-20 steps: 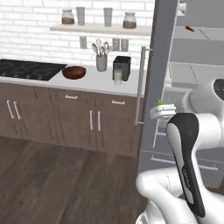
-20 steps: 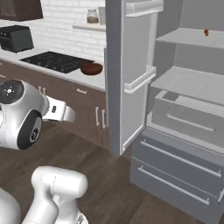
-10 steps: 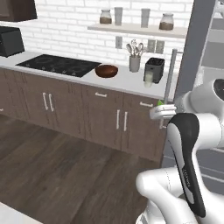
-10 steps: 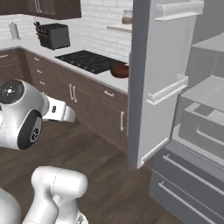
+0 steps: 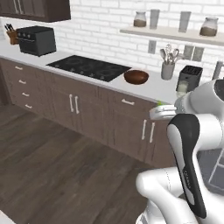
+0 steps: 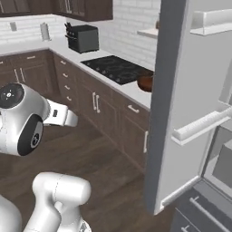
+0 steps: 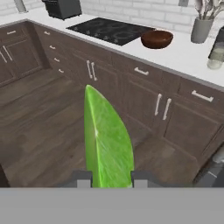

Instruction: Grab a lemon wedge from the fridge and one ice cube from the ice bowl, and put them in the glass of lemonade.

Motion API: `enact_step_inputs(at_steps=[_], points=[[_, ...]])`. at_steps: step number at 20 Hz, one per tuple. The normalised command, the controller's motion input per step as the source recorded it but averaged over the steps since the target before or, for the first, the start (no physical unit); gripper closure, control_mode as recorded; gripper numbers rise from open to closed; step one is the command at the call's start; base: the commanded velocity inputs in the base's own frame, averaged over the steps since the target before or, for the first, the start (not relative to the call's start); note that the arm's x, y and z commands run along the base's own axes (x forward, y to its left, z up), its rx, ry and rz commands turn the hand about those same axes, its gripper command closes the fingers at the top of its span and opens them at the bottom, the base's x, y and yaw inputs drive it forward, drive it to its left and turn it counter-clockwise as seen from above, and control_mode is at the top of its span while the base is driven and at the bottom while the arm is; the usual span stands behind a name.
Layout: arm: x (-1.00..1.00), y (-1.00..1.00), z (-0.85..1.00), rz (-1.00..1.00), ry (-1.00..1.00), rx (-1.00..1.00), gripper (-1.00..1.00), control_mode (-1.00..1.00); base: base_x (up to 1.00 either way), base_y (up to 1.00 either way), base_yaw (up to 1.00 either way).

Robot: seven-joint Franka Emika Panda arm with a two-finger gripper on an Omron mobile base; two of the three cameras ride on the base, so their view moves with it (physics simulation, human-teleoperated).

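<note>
With the gripper [image 7: 107, 179] pinching the lemon wedge [image 7: 107, 140], carry it level toward the glass of lemonade [image 7: 215, 57] right of the ice bowl [image 7: 157, 39] without loosening.

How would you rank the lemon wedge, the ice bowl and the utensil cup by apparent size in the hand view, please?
1. Lemon wedge: looks by far the largest, but it sits right at the camera in the hand, so this is nearness.
2. Ice bowl.
3. Utensil cup: narrower than the bowl, though about as tall or taller.
</note>
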Motion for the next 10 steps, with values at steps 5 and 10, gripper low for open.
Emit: enact_step_inputs(at_steps=[5, 10], points=[[0.0, 0.0, 0.0, 0.0, 0.0, 0.0, 1.0, 1.0, 1.0, 0.0, 0.19], [0.0, 0.0, 0.0, 0.0, 0.0, 0.0, 1.0, 1.0, 0.99, 0.0, 0.06]])
